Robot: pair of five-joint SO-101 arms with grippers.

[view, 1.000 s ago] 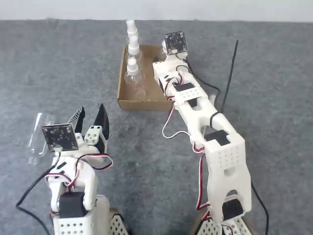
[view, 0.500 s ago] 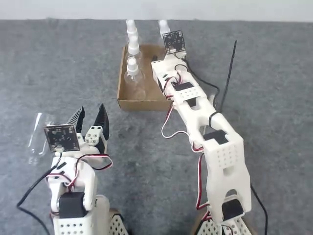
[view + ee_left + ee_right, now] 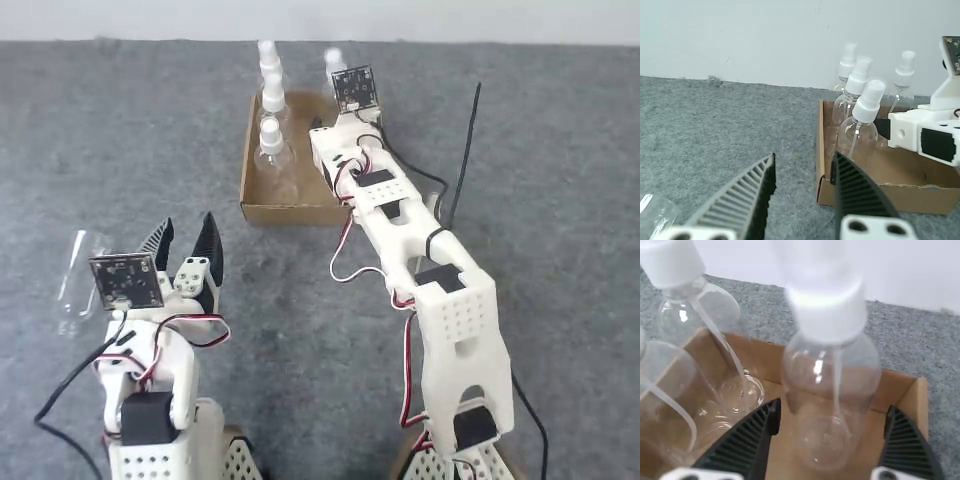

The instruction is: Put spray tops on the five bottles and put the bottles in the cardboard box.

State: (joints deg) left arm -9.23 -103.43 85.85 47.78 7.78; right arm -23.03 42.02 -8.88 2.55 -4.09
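Observation:
The cardboard box [image 3: 258, 205] sits at the far middle of the table. Three clear bottles with white spray tops [image 3: 270, 140] stand along its left side. A further capped bottle [image 3: 830, 375] stands in the box between the fingers of my right gripper [image 3: 832, 410], which is open and apart from the bottle's sides. That bottle's top [image 3: 335, 58] pokes out behind the right wrist camera. My left gripper [image 3: 185, 245] is open and empty, high over the table's near left. Beside it lies a clear bottle [image 3: 80, 265] on its side.
The right arm [image 3: 400, 220] stretches from the near edge to the box. A black cable [image 3: 465, 150] runs along its right. Grey carpet [image 3: 130, 130] lies bare left of the box. In the left wrist view the box [image 3: 880, 187] is ahead, right of the gripper [image 3: 802, 167].
The fourth bottle's white top has come into sight behind the right wrist camera as the right arm shifted slightly. The left arm has kept still.

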